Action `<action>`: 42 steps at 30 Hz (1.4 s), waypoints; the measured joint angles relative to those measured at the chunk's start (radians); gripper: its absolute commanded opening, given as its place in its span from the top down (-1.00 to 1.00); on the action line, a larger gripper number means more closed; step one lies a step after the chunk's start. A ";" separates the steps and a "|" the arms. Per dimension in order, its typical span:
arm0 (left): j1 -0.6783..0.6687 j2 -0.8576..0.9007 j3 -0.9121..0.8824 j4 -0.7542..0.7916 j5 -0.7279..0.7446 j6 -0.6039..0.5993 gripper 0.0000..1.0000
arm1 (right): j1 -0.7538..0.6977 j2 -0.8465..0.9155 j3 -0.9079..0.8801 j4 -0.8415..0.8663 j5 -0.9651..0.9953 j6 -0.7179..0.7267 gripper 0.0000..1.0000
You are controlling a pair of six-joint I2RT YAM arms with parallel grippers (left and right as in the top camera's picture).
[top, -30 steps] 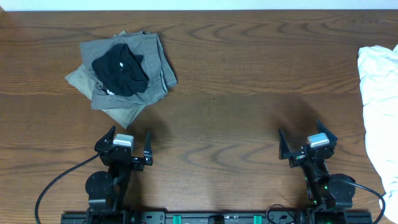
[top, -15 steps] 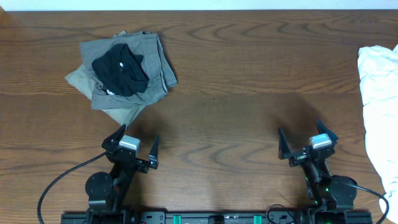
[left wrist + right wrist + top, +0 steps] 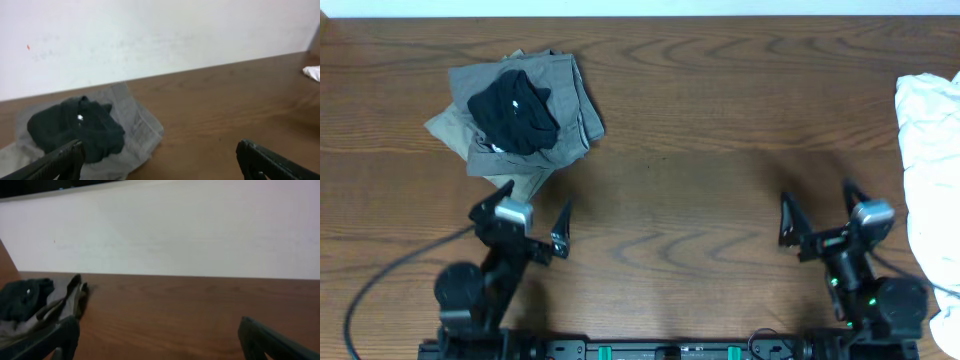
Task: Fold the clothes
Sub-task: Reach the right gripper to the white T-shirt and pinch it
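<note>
Overhead first: the brown wooden surface (image 3: pixel 700 110) fills the view from side to side, and its far edge meets a white wall (image 3: pixel 150 35). The broad middle band, from between the two arms out to that far edge, is bare wood and gives both arms open room. Left pincer (image 3: pixel 535 200) is open, jaws spread wide, nothing between them. Right pincer (image 3: pixel 815 195) is likewise open and holds nothing. Both sit toward the near edge, well apart from each other. Other things: a heap of grey-olive garments (image 3: pixel 575 100) lies at far left with a small black garment (image 3: pixel 512 110) bunched on top. The heap's near corner lies just ahead of the left pincer, close to its outer finger, so that side is the crowded one. The left wrist view confirms it, with the heap (image 3: pixel 142 125) and the black garment (image 3: pixel 75 130) ahead and to the left of the spread fingers (image 3: pixel 55 162). A black cable (image 3: pixel 370 290) loops off the left arm's base. The right wrist view looks over bare wood toward the same heap (image 3: pixel 67 302). Task item: the white T-shirt (image 3: pixel 925 160) lies crumpled at the right edge, cut by the frame. It lies to the outer side of the right pincer, near but not touching, and well apart from the left pincer
</note>
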 measured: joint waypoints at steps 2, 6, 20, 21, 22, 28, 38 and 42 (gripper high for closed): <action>0.000 0.107 0.095 -0.067 0.000 -0.001 -0.96 | 0.000 0.095 0.091 -0.045 0.006 -0.003 -0.99; 0.000 0.372 0.314 -0.229 0.000 -0.001 -0.96 | 0.000 0.391 0.302 -0.185 0.013 -0.007 -0.98; 0.000 0.953 0.863 -0.693 0.016 -0.021 -0.96 | 0.000 1.249 0.899 -0.676 -0.066 -0.092 -0.99; 0.000 0.953 0.863 -0.695 0.019 -0.023 -0.96 | 0.000 1.268 0.913 -0.691 -0.065 -0.092 -0.98; 0.000 0.953 0.863 -0.697 0.023 -0.023 -0.96 | -0.003 1.293 0.931 -0.709 -0.060 -0.087 -0.99; 0.000 0.953 0.863 -0.698 0.027 -0.023 -0.96 | -0.080 1.432 1.106 -0.748 0.065 -0.028 -0.99; 0.000 0.953 0.863 -0.693 -0.001 -0.023 -0.95 | -0.313 1.666 1.360 -0.580 0.233 0.016 -0.75; 0.000 0.953 0.863 -0.689 -0.001 -0.023 -0.91 | -0.382 1.773 1.362 -0.497 0.263 0.035 -0.68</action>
